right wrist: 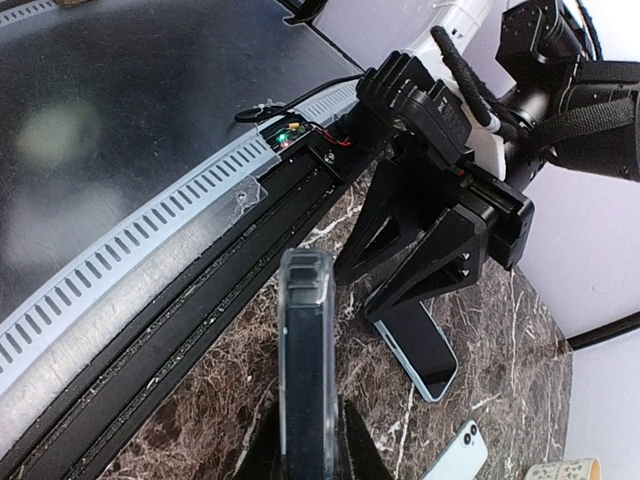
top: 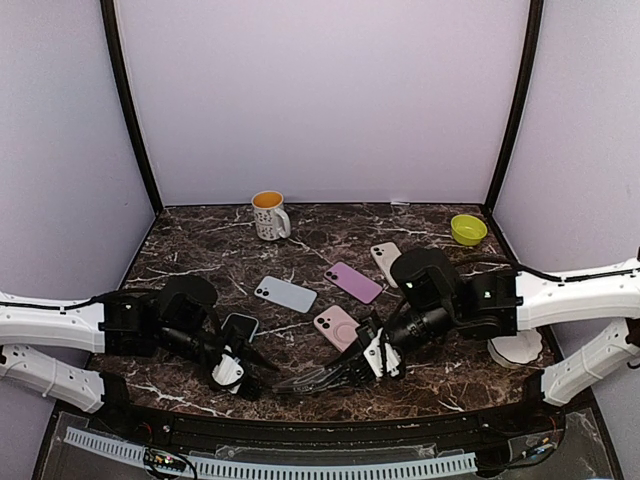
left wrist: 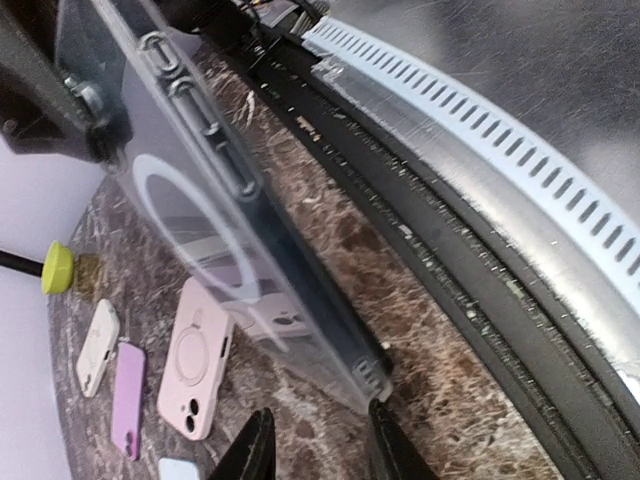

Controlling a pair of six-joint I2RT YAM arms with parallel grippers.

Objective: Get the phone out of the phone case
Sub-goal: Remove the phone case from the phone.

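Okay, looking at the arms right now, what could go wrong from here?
The right gripper pinches the clear case on edge near the table's front rim; a slip could send it off the table. The open left gripper sits close to the loose phone and might knock it.

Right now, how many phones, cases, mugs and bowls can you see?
Phones lying flat: 5 (light blue, purple, cream, pink, dark-screened)
Clear phone case, held in the right gripper: 1
Mug: 1
Green bowl: 1
Total: 8
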